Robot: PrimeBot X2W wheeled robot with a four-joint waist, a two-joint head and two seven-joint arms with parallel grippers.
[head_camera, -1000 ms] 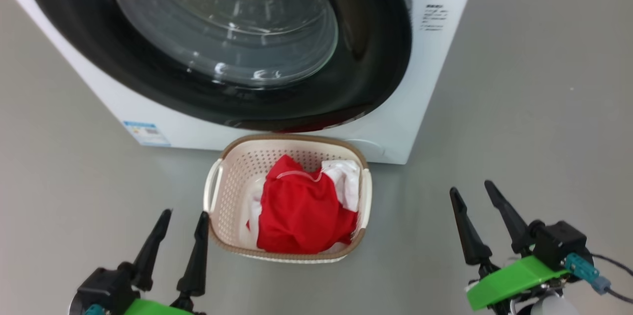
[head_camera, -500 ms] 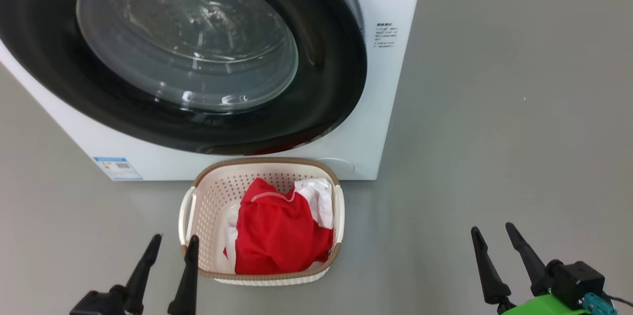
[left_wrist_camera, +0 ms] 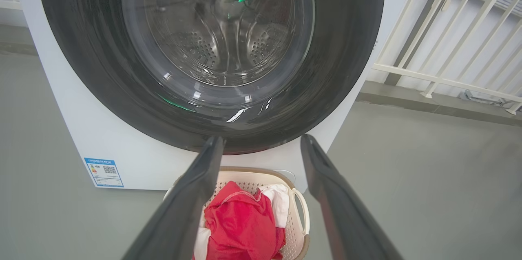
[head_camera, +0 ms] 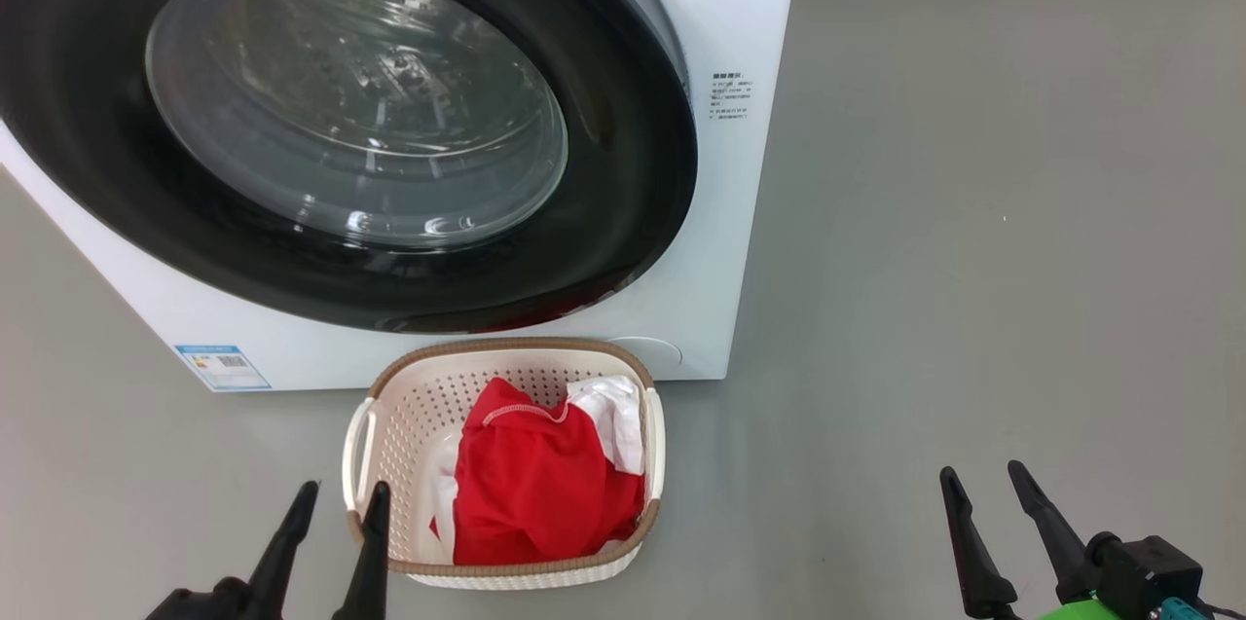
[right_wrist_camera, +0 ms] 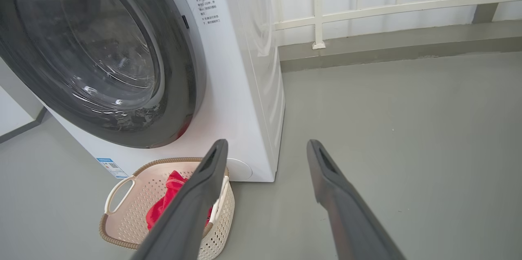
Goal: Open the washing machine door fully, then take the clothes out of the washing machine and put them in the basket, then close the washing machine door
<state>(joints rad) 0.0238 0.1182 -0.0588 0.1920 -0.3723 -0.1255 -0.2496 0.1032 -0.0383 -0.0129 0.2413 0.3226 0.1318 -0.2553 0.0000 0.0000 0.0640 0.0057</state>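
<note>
The white washing machine (head_camera: pixel 720 7) stands ahead with its round black-rimmed door (head_camera: pixel 623 211) lying flat against the front, glass window (head_camera: pixel 360 104) facing me. On the floor right before it sits the cream basket (head_camera: pixel 404 416) holding the red and white clothes (head_camera: pixel 535 484). My left gripper (head_camera: pixel 341 498) hangs open just left of the basket's near corner, nothing between its fingers. My right gripper (head_camera: pixel 983 479) is open and empty, well to the right over bare floor. The left wrist view looks past its fingers (left_wrist_camera: pixel 195 198) at the door (left_wrist_camera: pixel 346 47) and clothes (left_wrist_camera: pixel 240 223).
Grey floor (head_camera: pixel 973 260) spreads wide to the right of the machine. A white railing (right_wrist_camera: pixel 367 7) and a low kerb run behind it. A blue label (head_camera: pixel 222 366) marks the machine's lower left front.
The head camera has tilted up and shifted, so machine and basket slid down and left in view. Both grippers sit lower in the frame and stay open.
</note>
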